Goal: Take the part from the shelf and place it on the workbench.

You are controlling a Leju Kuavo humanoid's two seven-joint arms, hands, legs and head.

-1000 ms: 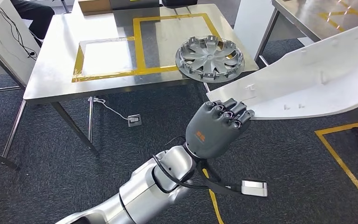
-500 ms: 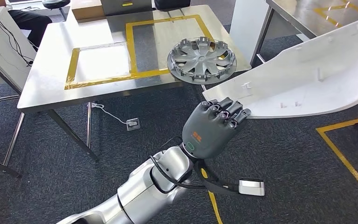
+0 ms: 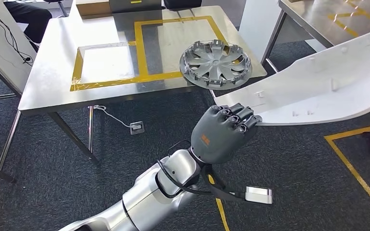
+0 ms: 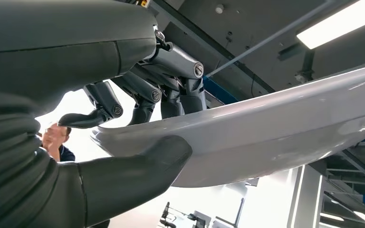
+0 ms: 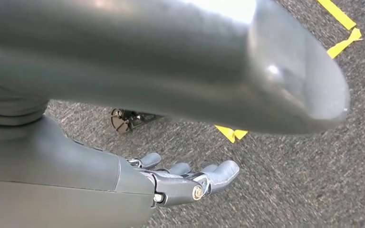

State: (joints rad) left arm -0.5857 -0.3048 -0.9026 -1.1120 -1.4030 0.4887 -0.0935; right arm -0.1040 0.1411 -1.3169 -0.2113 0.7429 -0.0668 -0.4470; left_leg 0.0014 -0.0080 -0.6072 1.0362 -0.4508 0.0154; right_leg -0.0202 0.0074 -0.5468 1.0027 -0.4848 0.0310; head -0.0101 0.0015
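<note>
White panel in hand, short of the table

Carrying step in hand. Left hand point(image 3: 223, 134) clamped on the near end of the white part point(image 3: 318, 89), fingers point(image 4: 176, 61) over the top, thumb beneath; part held aloft, reaching away beyond the fingers, not yet over the table point(image 3: 48, 91). Right hand point(image 5: 185, 183) hanging slack, fingers apart, holding nothing. Next, likely: closing on the table, lowering beside the hubcap point(image 3: 216, 63). Cardboard box visible at the back of the table.
</note>
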